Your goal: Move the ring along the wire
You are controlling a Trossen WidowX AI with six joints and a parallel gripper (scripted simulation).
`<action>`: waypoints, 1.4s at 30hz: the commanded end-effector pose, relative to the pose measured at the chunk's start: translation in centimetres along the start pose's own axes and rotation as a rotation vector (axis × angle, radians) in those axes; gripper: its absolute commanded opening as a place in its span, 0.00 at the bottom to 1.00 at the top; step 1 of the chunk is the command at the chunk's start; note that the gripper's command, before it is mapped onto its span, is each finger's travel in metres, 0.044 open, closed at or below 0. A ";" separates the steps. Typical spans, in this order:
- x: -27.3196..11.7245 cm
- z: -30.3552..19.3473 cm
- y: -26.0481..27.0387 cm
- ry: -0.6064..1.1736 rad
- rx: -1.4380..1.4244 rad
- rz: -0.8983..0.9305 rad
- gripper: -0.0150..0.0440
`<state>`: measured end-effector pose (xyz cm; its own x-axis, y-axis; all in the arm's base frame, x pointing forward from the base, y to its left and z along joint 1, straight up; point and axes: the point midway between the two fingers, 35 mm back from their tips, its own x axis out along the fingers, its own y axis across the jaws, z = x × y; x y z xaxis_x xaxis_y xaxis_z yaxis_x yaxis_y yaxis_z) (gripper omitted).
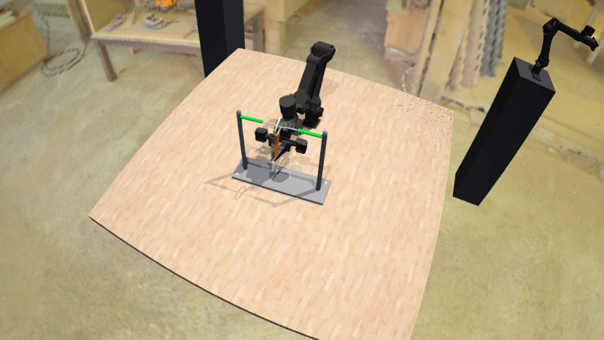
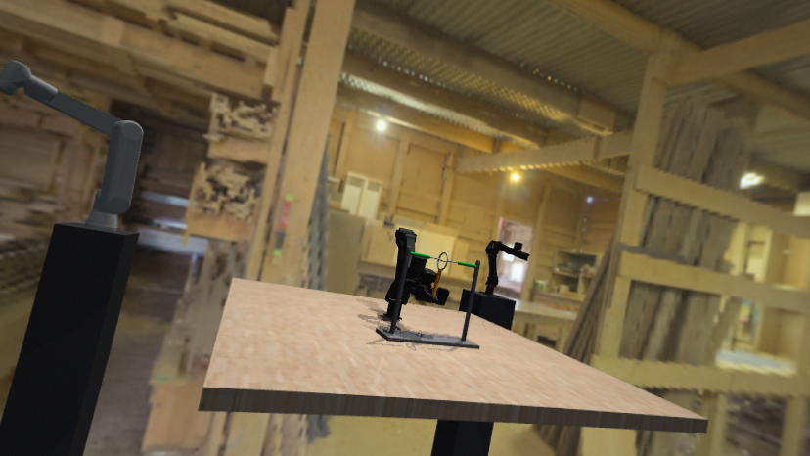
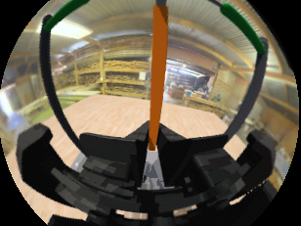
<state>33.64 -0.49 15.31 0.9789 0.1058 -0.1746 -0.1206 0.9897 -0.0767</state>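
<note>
The ring [image 1: 277, 122] [image 2: 443, 252] is around the thin grey part of the wire, between the left green part [image 1: 251, 119] [image 2: 420, 255] and the right green part [image 1: 310, 133] [image 2: 467, 264]. Whether it touches the grey wire is too small to tell. The orange handle [image 1: 276, 144] [image 2: 436, 282] [image 3: 158, 72] hangs down from the ring, slightly tilted. My gripper [image 1: 274, 157] [image 3: 151, 123] is shut on the handle's lower part, below the wire. The ring itself is out of frame in the wrist view.
The left post [image 1: 242, 143] [image 2: 400, 296] and right post [image 1: 321, 162] [image 2: 470, 299] stand on a grey base [image 1: 295, 185], on either side of my gripper. The base rests on the wooden table [image 1: 359, 236] [image 2: 317, 368]. Other arms stand on black pillars away from the table.
</note>
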 end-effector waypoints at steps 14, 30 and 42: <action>0.1 0.4 3.6 -0.009 0.159 0.042 0.00; 0.1 0.9 5.4 -0.009 0.175 0.058 0.00; 0.1 0.9 5.9 -0.004 0.110 0.054 0.00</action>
<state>33.19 5.29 15.70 0.9719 0.1623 -0.1704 -0.1544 0.9862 0.0591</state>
